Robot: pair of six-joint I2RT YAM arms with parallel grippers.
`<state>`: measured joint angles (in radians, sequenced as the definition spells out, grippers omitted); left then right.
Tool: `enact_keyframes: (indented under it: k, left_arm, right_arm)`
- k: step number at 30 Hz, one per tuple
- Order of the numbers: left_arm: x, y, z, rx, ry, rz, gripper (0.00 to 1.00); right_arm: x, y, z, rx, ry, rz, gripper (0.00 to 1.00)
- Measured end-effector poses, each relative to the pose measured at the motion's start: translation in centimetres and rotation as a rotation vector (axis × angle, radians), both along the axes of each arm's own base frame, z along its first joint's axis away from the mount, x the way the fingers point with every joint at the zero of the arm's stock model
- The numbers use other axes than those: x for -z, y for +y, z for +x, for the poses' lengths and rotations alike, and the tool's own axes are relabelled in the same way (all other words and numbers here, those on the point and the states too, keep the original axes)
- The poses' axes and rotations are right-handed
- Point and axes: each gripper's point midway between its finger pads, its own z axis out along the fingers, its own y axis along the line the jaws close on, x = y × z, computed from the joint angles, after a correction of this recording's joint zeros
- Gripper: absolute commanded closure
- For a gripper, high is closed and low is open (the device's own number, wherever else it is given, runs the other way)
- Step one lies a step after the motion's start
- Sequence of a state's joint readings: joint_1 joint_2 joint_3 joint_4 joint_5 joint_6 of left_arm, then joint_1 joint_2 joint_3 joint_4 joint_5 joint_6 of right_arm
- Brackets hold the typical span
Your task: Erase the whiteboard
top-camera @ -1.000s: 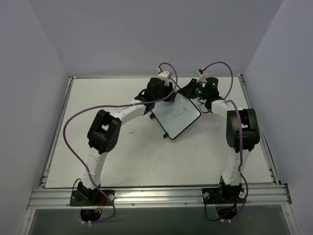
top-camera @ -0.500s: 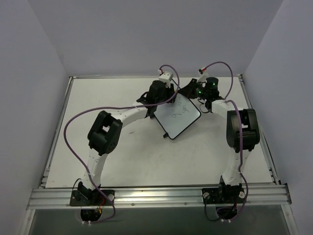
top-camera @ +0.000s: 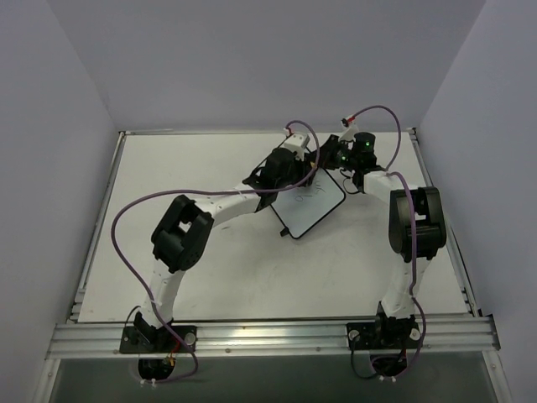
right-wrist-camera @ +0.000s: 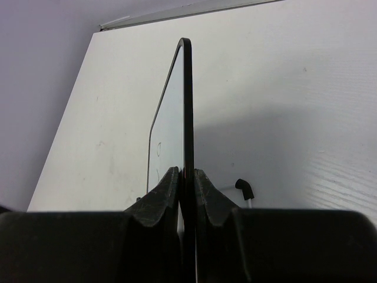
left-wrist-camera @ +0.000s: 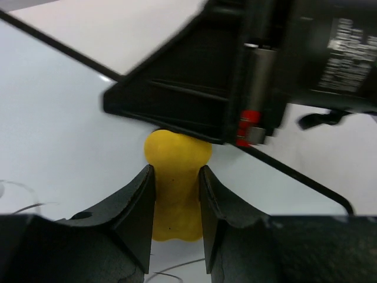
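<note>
Whiteboard (top-camera: 312,208) on the far desk (top-camera: 210,269) is being held by its edge in the closed right tool (right-wrist-camera: 185,175) | yellow eraser (left-wrist-camera: 177,156) is being squeezed in the left tool (left-wrist-camera: 175,180), against the board | scribbles (top-camera: 304,195) are showing; most wiping seems left.

Whiteboard (top-camera: 315,208) upper-left part hidden under left gripper (top-camera: 304,174); scribbles (top-camera: 307,195) seemingly too small to read.

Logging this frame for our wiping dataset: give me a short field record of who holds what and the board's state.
left jaws: shut on yellow eraser
eraser position: against the whiteboard face, close to the right jaws
right jaws: shut on the whiteboard's edge
writing: faint dark marks visible
task status: not finished
</note>
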<state>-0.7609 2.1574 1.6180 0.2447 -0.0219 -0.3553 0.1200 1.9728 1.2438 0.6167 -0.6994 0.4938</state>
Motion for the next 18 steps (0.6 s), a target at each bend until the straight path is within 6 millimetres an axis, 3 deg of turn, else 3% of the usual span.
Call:
enact_keyframes:
  k: [8,13,18]
  left_arm:
    - [-1.2,-4.7,-5.2,0.154,-0.015,-0.044,0.98]
    - [-1.2,-4.5,-5.3,0.168,-0.011,-0.075,0.98]
    - [-0.5,-3.0,-5.2,0.178,0.024,-0.102,0.98]
  right_arm:
    - [0.0,0.0,0.0,-0.002,0.002,-0.001,1.00]
    - [0.1,0.2,-0.1,-0.005,0.001,-0.003,1.00]
    - [0.0,0.3,-0.1,-0.008,-0.005,-0.006,1.00]
